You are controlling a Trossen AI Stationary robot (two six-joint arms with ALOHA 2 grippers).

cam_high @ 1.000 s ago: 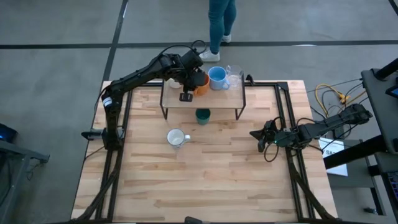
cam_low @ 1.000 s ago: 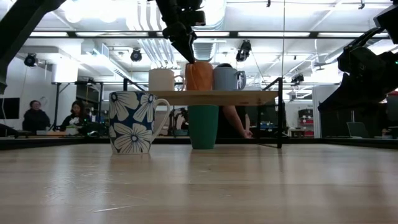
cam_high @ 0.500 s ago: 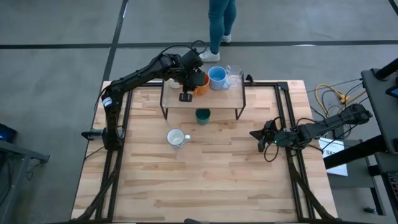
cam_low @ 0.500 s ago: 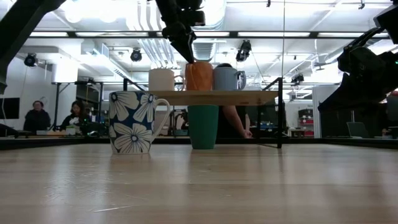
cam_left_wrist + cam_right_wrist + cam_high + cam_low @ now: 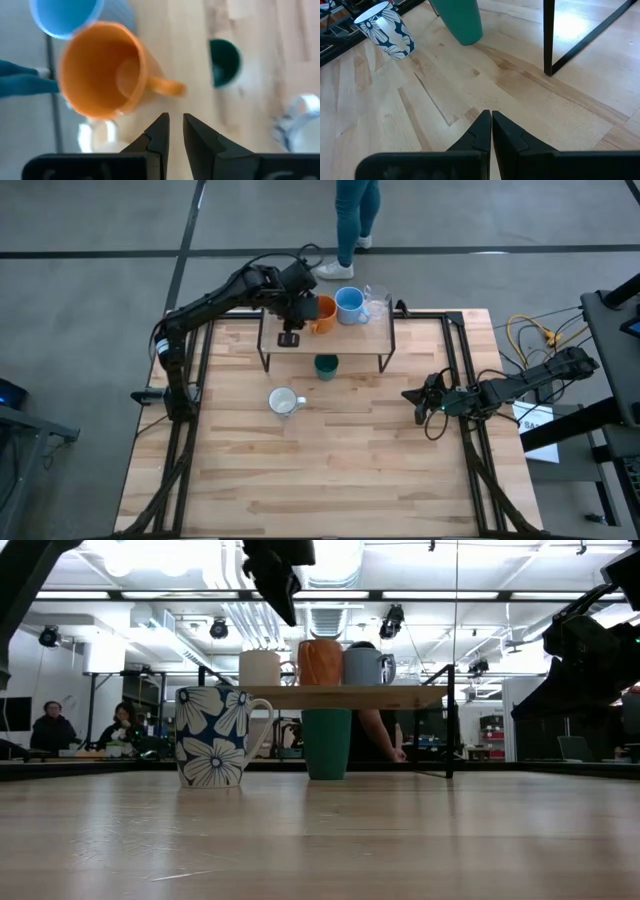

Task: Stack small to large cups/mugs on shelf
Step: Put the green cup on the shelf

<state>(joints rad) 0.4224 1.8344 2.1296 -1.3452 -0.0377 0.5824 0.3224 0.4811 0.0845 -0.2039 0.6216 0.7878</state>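
I saw a big room with bright lights behind the wooden surface [image 5: 330,450]. The shelf [image 5: 330,335] stood at its far side. On it sat a white cup [image 5: 259,668], the orange mug [image 5: 322,311], the light blue mug [image 5: 350,304] and a clear glass [image 5: 376,306]. The dark green cup [image 5: 326,365] and flowery mug [image 5: 283,401] waited below. My left fingers [image 5: 172,131] hung above the orange mug, nearly together, gripping nothing. My right fingers [image 5: 490,125] rested clenched, empty. I thought I should lift clear before reaching down.

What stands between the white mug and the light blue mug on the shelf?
The orange mug stands between the white mug and the light blue mug on the shelf. The low view shows this row plainly.
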